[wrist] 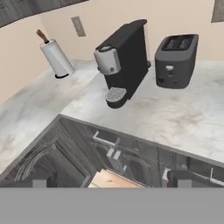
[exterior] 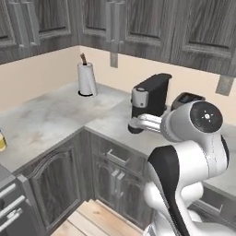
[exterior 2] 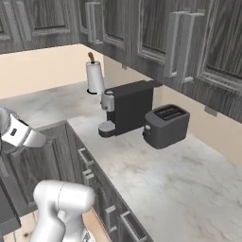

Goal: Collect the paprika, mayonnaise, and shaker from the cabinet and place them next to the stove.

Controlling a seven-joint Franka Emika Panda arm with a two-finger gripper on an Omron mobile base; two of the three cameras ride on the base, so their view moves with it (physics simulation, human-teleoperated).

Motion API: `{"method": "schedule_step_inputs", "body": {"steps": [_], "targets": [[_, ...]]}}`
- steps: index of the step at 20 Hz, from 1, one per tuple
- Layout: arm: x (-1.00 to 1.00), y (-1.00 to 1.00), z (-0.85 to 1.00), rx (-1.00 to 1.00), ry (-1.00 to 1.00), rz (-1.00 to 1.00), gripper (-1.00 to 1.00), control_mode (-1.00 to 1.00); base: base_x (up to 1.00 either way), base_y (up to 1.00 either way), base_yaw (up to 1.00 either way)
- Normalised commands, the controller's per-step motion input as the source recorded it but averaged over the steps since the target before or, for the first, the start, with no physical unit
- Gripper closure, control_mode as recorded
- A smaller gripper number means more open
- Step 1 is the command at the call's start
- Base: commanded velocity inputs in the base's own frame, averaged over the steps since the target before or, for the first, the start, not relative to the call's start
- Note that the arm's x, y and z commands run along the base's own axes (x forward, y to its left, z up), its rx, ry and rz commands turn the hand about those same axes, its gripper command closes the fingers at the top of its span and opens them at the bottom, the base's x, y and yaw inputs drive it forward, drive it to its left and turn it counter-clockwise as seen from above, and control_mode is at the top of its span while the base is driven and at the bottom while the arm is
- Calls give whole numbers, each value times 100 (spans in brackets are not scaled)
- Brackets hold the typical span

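1. The gripper (wrist: 111, 180) hangs in the air in front of the corner counter (wrist: 144, 116). Its two dark fingertips (wrist: 39, 180) are spread wide apart, with nothing between them and nothing touching them.
2. Straight ahead of the hand, and well apart from it, a black coffee machine (wrist: 127, 57) stands upright on the counter, its grey drip tray turned toward the fingers.
3. Just beside the machine, ahead of the hand and to its right, sits a dark grey toaster (wrist: 176, 61), its slots facing up.
4. Farther off, ahead and to the left of the hand, a white paper towel roll (wrist: 57, 57) stands on its holder in the corner, close to the beige wall.
5. Below the hand are the dark wood-grain lower cupboards (wrist: 127, 151), with their drawers and pale bar handles. A patch of light wooden floor (wrist: 109, 179) shows between the fingertips.
6. Above and beyond the hand runs a row of dark panelled wall units (exterior 2: 156, 28), all with their doors closed.
7. Far to the hand's left, at the end of the counter, a sliver of a pale yellow thing (exterior: 2, 140) is cut off by the picture edge; I cannot tell what it is.
8. I cannot tell where the paprika, mayonnaise and shaker stand.
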Motion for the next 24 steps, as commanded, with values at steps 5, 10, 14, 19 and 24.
{"method": "schedule_step_inputs", "body": {"steps": [5, 10, 14, 19, 24], "targets": [[0, 0, 0, 0, 0, 0, -100, 100, -27, 1, 4], [0, 0, 0, 0, 0, 0, -100, 100, -2, -95, -2], [0, 0, 0, 0, 0, 0, -100, 100, -9, -100, -15], [0, 0, 0, 0, 0, 0, -100, 100, -8, -93, -38], [0, 0, 0, 0, 0, 0, -100, 100, -15, -47, -52]]}}
